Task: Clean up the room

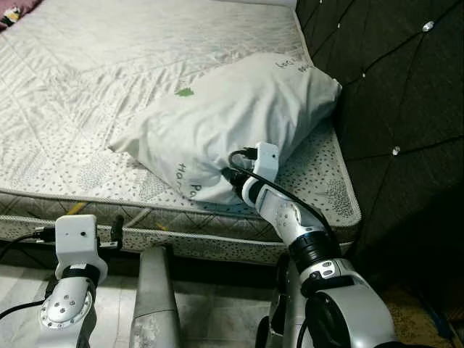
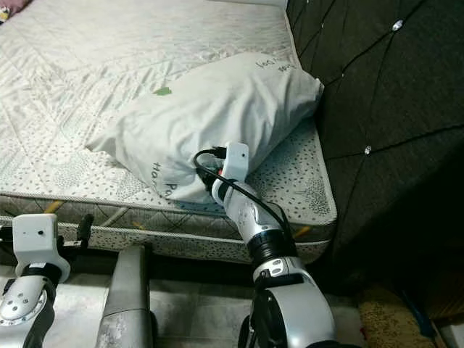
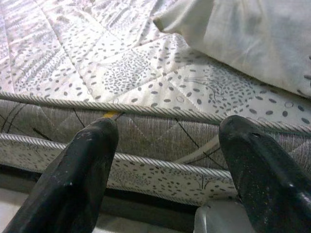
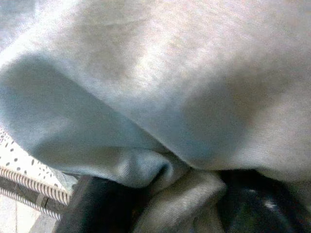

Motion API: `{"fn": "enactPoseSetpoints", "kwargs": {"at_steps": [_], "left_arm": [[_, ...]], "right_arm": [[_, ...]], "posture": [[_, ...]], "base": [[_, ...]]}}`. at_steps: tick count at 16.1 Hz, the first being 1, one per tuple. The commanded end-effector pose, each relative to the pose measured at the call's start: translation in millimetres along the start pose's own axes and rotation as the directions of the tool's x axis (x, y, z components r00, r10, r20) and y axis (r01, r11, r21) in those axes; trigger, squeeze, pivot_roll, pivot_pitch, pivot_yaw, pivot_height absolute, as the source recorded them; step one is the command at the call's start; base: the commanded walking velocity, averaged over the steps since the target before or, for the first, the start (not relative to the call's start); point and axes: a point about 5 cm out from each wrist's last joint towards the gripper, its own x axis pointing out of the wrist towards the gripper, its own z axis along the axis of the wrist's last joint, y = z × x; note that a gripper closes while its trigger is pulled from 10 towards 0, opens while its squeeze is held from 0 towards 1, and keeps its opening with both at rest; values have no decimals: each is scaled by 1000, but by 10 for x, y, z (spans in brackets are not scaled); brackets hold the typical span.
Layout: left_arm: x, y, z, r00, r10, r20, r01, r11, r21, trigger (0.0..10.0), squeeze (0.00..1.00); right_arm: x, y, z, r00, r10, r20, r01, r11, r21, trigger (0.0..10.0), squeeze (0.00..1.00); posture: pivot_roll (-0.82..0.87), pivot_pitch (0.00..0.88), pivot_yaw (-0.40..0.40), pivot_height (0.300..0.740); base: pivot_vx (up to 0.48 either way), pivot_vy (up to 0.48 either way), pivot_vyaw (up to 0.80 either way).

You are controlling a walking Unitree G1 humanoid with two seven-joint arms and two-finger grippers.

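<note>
- One white pillow (image 1: 232, 119) lies on the mattress (image 1: 94, 94), near the mattress's corner by the dark tufted headboard (image 1: 399, 109). Its long side runs slantwise from that corner toward the mattress's front edge.
- The pillowcase carries a small green mark (image 1: 184, 92) on its upper face and some lettering near two of its ends, too small to read.
- The right gripper (image 4: 165, 194) is at the pillow's lower end, just above the mattress's front edge. In the right wrist view its two black fingers (image 4: 97, 204) are clenched on a bunched fold of the pillow's cloth.
- The right arm (image 1: 290, 217) reaches up from below the front edge, with a black cable looping along it.
- The left gripper (image 3: 165, 160) hangs low before the mattress's side panel, well apart from the pillow. Its two fingers (image 3: 73, 179) are spread wide and hold nothing.
- The mattress is bare, quilted, with a grey dotted pattern and corded piping along its front edge.
- One headboard, buttoned with small shiny studs, stands against the mattress's right-hand end.
</note>
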Motion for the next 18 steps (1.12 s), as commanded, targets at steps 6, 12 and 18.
{"fn": "enactPoseSetpoints", "kwargs": {"at_steps": [6,12,18], "left_arm": [[152,-49,30,1000,-18,25,18,1000,-13,10000,0],[253,-149,54,999,-22,48,24,999,-38,10000,0],[323,-196,53,998,-23,63,26,998,-50,10000,0]], "right_arm": [[-71,-313,810,951,-129,282,138,990,-12,0,0],[-317,-741,1410,860,-252,443,357,918,-173,0,0],[-585,-1242,1456,756,-409,511,574,789,-217,0,0]], "posture": [[113,0,-47,509],[87,0,-56,509],[66,0,-55,509]], "base": [[0,0,0],[0,0,0],[0,0,0]]}}
